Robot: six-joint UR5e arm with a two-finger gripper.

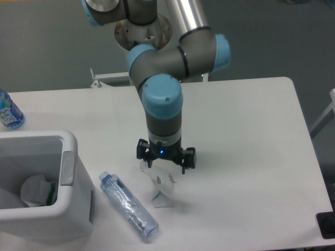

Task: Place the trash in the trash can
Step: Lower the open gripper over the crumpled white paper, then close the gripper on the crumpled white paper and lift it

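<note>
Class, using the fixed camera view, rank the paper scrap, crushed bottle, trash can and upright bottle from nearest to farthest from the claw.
Measured from the claw:
1. Paper scrap, directly beneath it.
2. Crushed bottle, lying lower left.
3. Trash can, at the left edge.
4. Upright bottle, far left corner.

Grey arm (163, 123), pale-blue joint caps, black hand (165, 161), blue light

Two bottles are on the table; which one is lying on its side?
The clear crushed bottle beside the trash can lies flat, blue cap toward the bin. The other bottle, at the table's far left edge, stands upright.
</note>
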